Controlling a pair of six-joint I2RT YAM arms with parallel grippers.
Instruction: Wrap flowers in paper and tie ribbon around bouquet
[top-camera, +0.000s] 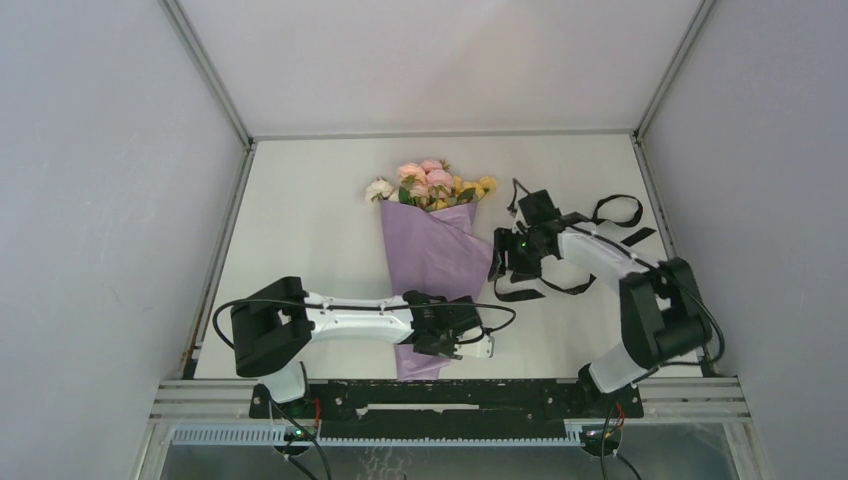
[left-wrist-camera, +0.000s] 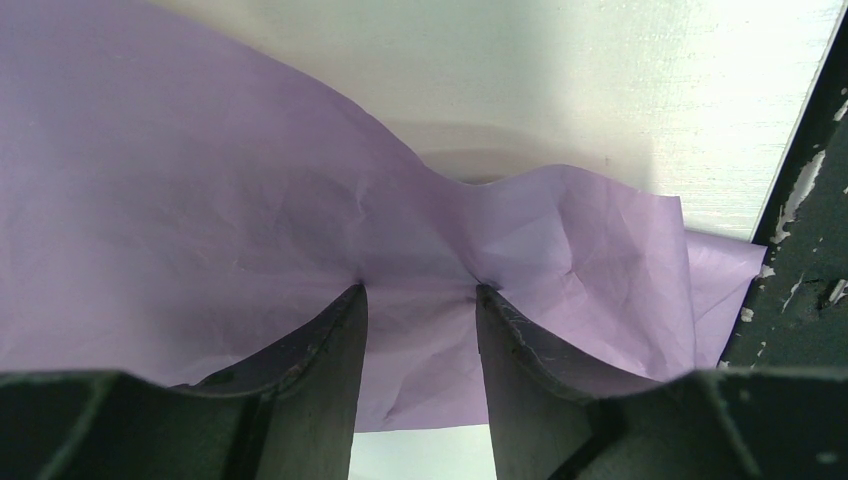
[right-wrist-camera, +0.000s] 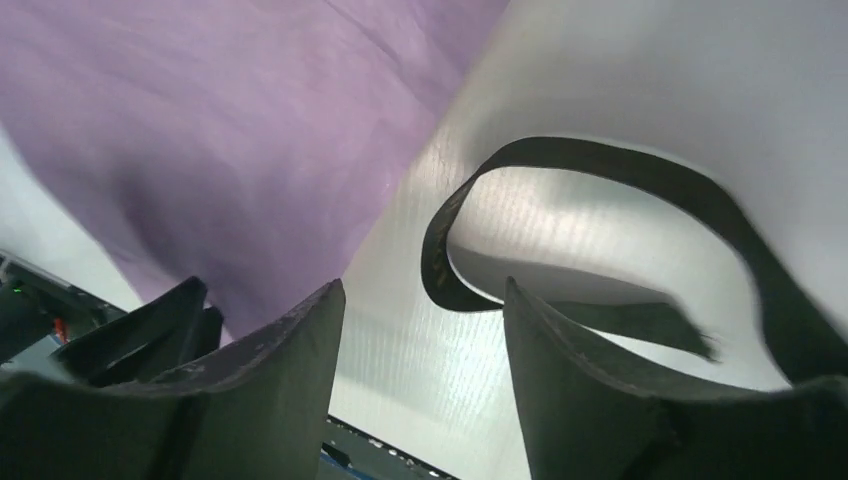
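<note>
The bouquet lies mid-table, with the pink, yellow and white flowers (top-camera: 432, 184) at the far end of the lilac paper (top-camera: 432, 255) cone. My left gripper (top-camera: 447, 338) sits over the cone's narrow near end. In the left wrist view its fingertips (left-wrist-camera: 358, 296) dig into the creased paper (left-wrist-camera: 250, 200) on either side of a ridge but don't grip it. The black ribbon (top-camera: 545, 290) lies looped on the table right of the cone. My right gripper (top-camera: 506, 262) hovers between the cone and the ribbon. It is open (right-wrist-camera: 425, 292) and holds nothing, and a ribbon (right-wrist-camera: 600, 160) loop lies just past its right finger.
More ribbon (top-camera: 618, 210) curls near the right wall. Metal frame posts and grey walls close the table (top-camera: 300, 220) on three sides. A dark rail (left-wrist-camera: 800, 250) runs along the near edge, close to the cone's tip.
</note>
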